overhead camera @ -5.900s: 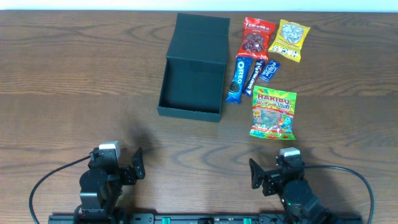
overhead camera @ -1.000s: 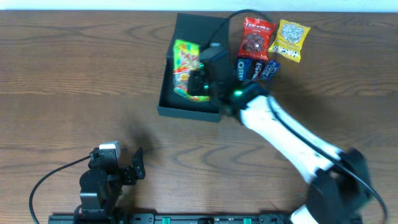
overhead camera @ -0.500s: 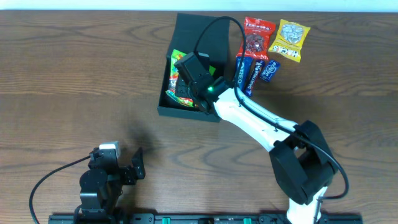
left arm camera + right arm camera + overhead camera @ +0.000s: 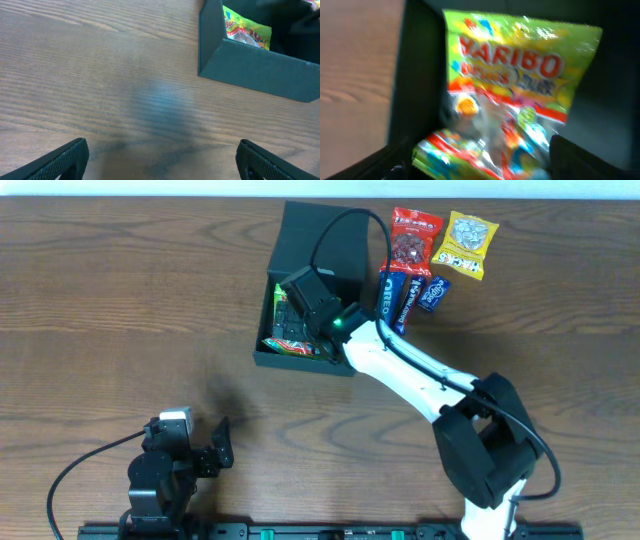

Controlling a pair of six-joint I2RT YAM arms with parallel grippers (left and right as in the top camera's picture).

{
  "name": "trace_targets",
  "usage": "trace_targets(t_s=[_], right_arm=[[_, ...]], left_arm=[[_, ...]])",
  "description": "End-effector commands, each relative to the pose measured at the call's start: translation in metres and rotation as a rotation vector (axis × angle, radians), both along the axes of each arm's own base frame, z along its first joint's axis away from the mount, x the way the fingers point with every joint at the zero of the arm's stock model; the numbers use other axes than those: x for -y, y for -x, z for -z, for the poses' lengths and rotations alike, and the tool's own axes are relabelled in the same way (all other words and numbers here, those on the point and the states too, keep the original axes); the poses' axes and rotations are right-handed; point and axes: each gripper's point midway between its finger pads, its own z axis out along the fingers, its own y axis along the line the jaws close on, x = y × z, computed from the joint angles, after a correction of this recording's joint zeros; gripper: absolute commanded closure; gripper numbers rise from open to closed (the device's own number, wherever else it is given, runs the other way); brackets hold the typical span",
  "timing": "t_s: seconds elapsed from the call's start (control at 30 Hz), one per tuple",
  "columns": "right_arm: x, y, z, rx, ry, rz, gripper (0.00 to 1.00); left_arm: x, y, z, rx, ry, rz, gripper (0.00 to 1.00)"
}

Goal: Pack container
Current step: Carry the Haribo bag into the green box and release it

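The container (image 4: 300, 362) is a dark green-black square box, standing open at the table's back centre with its flap lid (image 4: 325, 235) folded back. A green Haribo packet (image 4: 284, 330) lies inside it against the left wall. It also shows in the left wrist view (image 4: 247, 34) and fills the right wrist view (image 4: 515, 85). My right gripper (image 4: 300, 305) reaches down into the box; its jaws stand wide apart on either side of the packet's lower end (image 4: 485, 165). My left gripper (image 4: 222, 445) rests open and empty near the front left (image 4: 160, 165), well short of the box (image 4: 255, 70).
Right of the box lie a red snack packet (image 4: 414, 238), a yellow packet (image 4: 467, 243), an Oreo pack (image 4: 388, 292) and a small blue bar (image 4: 432, 292). My right arm (image 4: 420, 375) stretches diagonally from the front right to the box.
The right gripper carried the Haribo packet from the table into the box and lowered it. The packet now sits deeper against the left wall, and the jaws have spread. The left arm has not moved.
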Motion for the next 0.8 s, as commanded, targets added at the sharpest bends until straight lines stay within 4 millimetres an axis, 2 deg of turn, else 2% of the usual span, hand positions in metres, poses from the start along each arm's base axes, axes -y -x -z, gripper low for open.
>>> trace_targets(t_s=[0.0, 0.1, 0.3, 0.47, 0.6, 0.63, 0.7, 0.77], right_arm=[[0.018, -0.005, -0.020, 0.013, 0.023, 0.002, 0.17], [0.051, 0.004, -0.005, -0.080, 0.109, 0.023, 0.19], [0.080, 0.009, 0.004, -0.136, 0.193, -0.011, 0.20], [0.093, 0.012, 0.007, -0.159, 0.235, -0.030, 0.18], [0.084, 0.016, 0.006, -0.162, 0.222, -0.083, 0.16], [0.081, 0.017, 0.003, -0.158, 0.216, -0.107, 0.15], [0.070, 0.019, -0.019, -0.143, 0.164, -0.163, 0.14], [0.066, 0.017, -0.053, -0.083, 0.138, -0.201, 0.14]], left_arm=[[0.001, 0.000, 0.001, 0.003, 0.004, 0.008, 0.05], [0.001, 0.000, 0.001, 0.003, 0.004, 0.008, 0.05], [0.001, 0.000, 0.001, 0.003, 0.004, 0.008, 0.05], [0.001, 0.000, 0.001, 0.003, 0.004, 0.008, 0.05], [0.001, 0.000, 0.001, 0.003, 0.004, 0.008, 0.05], [0.001, 0.000, 0.001, 0.003, 0.004, 0.008, 0.05], [0.001, 0.000, 0.001, 0.003, 0.004, 0.008, 0.05], [0.001, 0.000, 0.001, 0.003, 0.004, 0.008, 0.05]])
